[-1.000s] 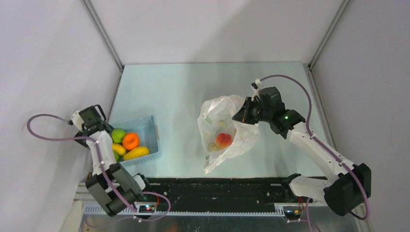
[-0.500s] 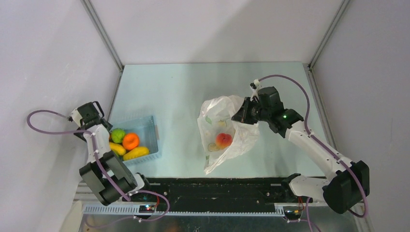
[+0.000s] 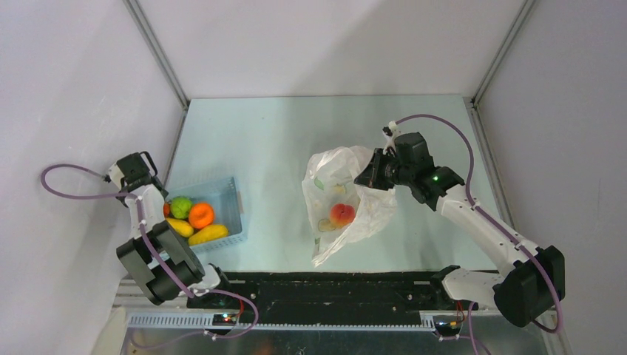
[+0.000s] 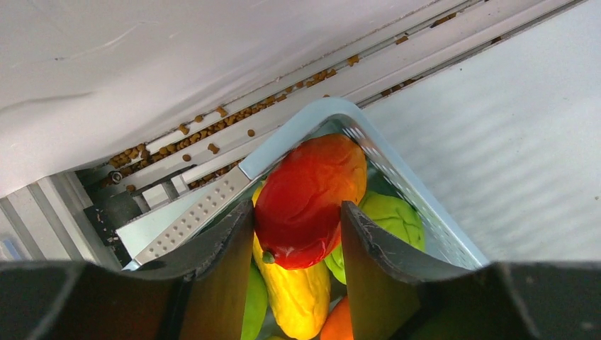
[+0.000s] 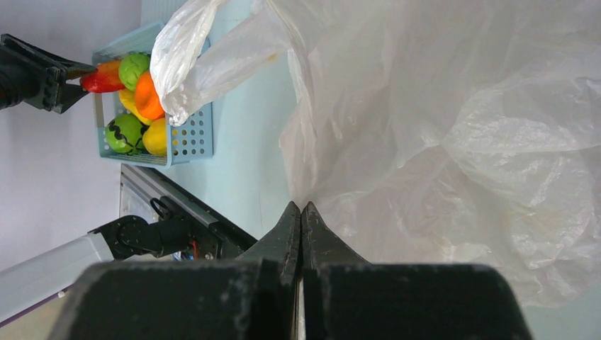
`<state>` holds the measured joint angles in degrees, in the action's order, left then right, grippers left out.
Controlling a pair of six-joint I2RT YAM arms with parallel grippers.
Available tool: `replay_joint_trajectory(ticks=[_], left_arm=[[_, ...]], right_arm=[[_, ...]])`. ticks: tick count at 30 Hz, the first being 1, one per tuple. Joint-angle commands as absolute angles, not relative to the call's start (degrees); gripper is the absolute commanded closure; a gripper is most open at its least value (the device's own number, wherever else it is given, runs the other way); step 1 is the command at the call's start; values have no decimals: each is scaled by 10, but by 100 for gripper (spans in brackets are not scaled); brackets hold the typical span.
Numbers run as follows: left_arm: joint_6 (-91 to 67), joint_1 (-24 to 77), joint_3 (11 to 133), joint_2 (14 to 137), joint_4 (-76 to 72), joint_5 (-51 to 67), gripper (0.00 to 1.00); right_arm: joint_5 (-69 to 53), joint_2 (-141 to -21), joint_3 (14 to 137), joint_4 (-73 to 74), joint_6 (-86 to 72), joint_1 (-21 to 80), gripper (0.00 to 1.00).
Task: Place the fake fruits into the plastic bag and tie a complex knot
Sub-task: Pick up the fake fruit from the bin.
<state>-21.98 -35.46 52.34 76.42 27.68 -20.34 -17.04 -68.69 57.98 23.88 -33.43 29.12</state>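
From above, the light blue basket (image 3: 225, 194) holds orange, green and long yellow fake fruits (image 3: 200, 216). The plastic bag (image 3: 333, 174) lies well apart from the basket, on the right arm's side. Its mouth is held up by the right gripper (image 3: 367, 177), and one peach fruit (image 3: 341, 214) sits inside.

The left wrist view shows the left gripper (image 4: 296, 212) narrowed onto a red fruit (image 4: 305, 191) at the basket's corner, its fingers touching both sides.

In the right wrist view, the right gripper is pinched flat on bag film, with the basket far beyond it.

One fruit is bagged; by my judgement several transfers and the whole knot are left to do.
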Motion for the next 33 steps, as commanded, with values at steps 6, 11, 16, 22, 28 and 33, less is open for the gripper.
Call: replay_joint_trajectory(ticks=[6,11,16,22,28,33], left_arm=[[-216,-361,537,754,273,-188,56],[-208,-348,523,695,273,-193,57],[-188,-298,504,634,283,-229,57],[-205,-228,480,582,318,-213,57],[-246,-145,441,502,336,-191,57],[-254,-93,452,459,371,-190,59]], right_arm=[[-164,-679,578,232,-329,289,100],[-156,-673,578,234,-329,289,100],[-154,-671,578,236,-330,289,100],[-151,-670,578,241,-330,289,100],[-157,-672,578,236,-331,289,100],[-154,-670,578,240,-331,289,100]])
